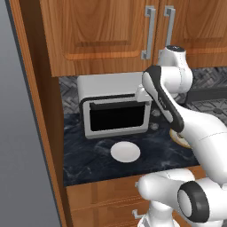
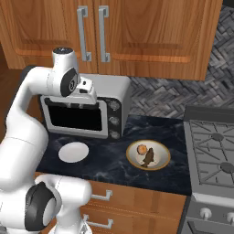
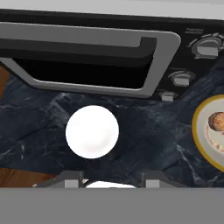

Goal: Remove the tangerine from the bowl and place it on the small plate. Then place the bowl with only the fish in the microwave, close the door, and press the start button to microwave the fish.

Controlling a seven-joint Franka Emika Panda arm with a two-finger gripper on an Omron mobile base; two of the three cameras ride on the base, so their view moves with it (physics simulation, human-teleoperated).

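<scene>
On the dark counter stands the cream-tan bowl, holding the orange tangerine and the dark-brown fish. Left of it lies the small plate, white and bare. My gripper hangs well above the counter in front of the toaster oven's door, open with nothing between its fingers. In the hand view my gripper looks down on the plate, with the bowl and tangerine at the right edge. The microwave and its door are out of view.
A silver toaster oven with knobs stands at the back of the counter, close behind my hand. Wooden cabinets hang overhead. A stove borders the counter on the right. A tall wooden side panel closes the left end.
</scene>
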